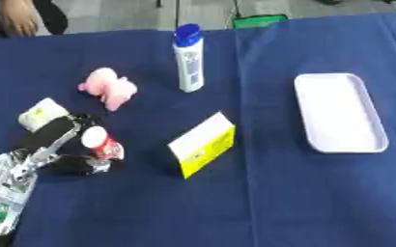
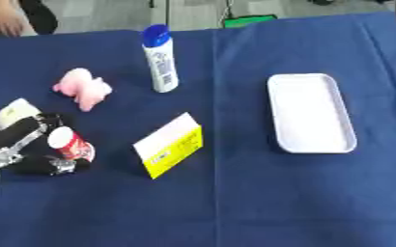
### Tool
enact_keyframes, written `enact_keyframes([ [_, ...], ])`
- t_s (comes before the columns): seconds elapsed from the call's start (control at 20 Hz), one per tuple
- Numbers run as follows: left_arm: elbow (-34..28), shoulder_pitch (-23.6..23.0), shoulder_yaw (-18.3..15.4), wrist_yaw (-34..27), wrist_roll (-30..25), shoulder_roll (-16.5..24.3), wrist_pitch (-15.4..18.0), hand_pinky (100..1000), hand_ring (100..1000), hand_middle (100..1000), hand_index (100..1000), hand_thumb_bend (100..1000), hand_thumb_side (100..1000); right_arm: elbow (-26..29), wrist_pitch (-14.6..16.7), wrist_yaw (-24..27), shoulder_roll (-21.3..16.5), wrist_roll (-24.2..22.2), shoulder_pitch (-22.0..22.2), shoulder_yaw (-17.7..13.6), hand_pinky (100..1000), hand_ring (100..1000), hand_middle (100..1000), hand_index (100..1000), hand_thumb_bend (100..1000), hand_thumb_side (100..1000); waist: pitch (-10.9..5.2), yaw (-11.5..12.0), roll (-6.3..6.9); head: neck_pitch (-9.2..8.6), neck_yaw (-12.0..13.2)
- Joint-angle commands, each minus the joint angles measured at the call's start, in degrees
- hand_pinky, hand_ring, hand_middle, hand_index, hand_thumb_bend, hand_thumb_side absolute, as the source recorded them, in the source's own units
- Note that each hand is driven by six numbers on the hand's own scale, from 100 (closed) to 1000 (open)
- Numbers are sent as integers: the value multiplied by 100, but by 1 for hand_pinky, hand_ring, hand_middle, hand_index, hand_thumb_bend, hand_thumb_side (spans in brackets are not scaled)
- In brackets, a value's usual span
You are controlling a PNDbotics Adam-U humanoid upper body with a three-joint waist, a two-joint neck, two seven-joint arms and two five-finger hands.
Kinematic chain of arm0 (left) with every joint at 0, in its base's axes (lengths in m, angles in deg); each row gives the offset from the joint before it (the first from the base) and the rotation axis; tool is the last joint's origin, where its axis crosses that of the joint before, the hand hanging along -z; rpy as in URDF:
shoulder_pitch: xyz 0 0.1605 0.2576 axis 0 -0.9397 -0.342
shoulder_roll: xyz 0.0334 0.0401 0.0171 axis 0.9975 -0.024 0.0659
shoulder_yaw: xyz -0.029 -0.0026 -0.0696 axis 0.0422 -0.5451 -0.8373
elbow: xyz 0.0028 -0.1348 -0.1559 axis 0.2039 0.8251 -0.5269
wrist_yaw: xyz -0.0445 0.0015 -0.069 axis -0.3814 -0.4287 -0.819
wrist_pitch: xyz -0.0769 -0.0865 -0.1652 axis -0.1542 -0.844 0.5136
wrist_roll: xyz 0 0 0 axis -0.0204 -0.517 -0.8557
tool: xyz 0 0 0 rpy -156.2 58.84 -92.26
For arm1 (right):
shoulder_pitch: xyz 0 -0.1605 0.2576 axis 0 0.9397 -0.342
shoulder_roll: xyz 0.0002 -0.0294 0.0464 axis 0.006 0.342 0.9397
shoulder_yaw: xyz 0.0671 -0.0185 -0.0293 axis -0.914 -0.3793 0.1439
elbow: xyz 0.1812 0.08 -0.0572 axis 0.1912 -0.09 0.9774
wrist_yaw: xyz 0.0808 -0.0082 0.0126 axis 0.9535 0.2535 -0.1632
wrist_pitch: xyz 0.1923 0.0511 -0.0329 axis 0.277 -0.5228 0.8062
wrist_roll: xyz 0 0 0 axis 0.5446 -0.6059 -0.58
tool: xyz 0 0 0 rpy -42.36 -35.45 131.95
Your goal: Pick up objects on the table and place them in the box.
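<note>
My left hand (image 1: 62, 149) comes in from the lower left and its black fingers are curled round a small red bottle with a white cap (image 1: 100, 141), which rests on the blue cloth. A pale white-and-yellow packet (image 1: 42, 112) lies just beyond the hand. A pink plush toy (image 1: 108, 88) lies further back. A white bottle with a blue cap (image 1: 188, 59) stands upright near the middle back. A yellow-and-white carton (image 1: 203, 144) rests at the centre. The white tray-like box (image 1: 338, 112) lies at the right, with nothing in it. My right hand does not show.
The table is covered by a dark blue cloth (image 1: 303, 193) with a fold line down the middle. A green object (image 1: 259, 20) sits past the far edge. A person's hand (image 1: 15, 21) shows at the far left corner, off the table.
</note>
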Motion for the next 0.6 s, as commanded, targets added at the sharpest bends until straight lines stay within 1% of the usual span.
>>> enact_keyframes([
  [0.05, 3, 69, -4, -56, 65, 76, -25, 658, 720, 737, 762, 720, 629, 57, 15, -21, -100, -15, -84, -17, 834, 852, 879, 845, 494, 473, -75, -5, 22, 15, -11],
  [0.1, 16, 70, -1, -57, 67, 76, -28, 658, 720, 737, 762, 720, 629, 56, 16, -21, -101, -16, -84, -16, 834, 852, 879, 845, 494, 473, -75, -6, 21, 16, -11],
  [0.15, 29, 69, -2, -56, 71, 75, -38, 516, 586, 655, 722, 508, 587, 55, 16, -20, -101, -16, -84, -17, 834, 852, 879, 845, 493, 474, -77, -6, 19, 16, -12],
  [0.2, 52, 71, -4, -57, 85, 70, -71, 516, 586, 655, 722, 508, 587, 54, 17, -21, -100, -13, -83, -20, 834, 852, 879, 845, 493, 474, -79, -8, 14, 17, -13],
  [0.25, 68, 75, -3, -59, 108, 66, -101, 360, 464, 575, 685, 314, 512, 52, 18, -22, -99, -11, -83, -21, 834, 852, 879, 845, 492, 475, -82, -10, 12, 17, -14],
  [0.3, 88, 83, -6, -67, 164, 57, -145, 360, 464, 575, 685, 314, 512, 50, 19, -23, -96, -12, -82, -20, 834, 852, 879, 845, 492, 475, -85, -12, 10, 15, -15],
  [0.4, 136, 98, 2, -110, 284, 34, -209, 262, 376, 534, 656, 148, 456, 48, 21, -27, -92, -16, -83, -19, 834, 852, 879, 845, 492, 476, -88, -17, 7, 14, -21],
  [0.45, 161, 105, 6, -158, 346, 23, -233, 208, 328, 503, 632, 100, 434, 46, 22, -32, -90, -18, -83, -19, 834, 852, 880, 845, 492, 475, -90, -20, 6, 14, -23],
  [0.6, 203, 156, 3, -440, 524, -25, -277, 171, 299, 487, 616, 100, 432, 43, 22, -35, -85, -13, -79, -23, 834, 851, 879, 845, 492, 476, -97, -23, 3, 12, -37],
])
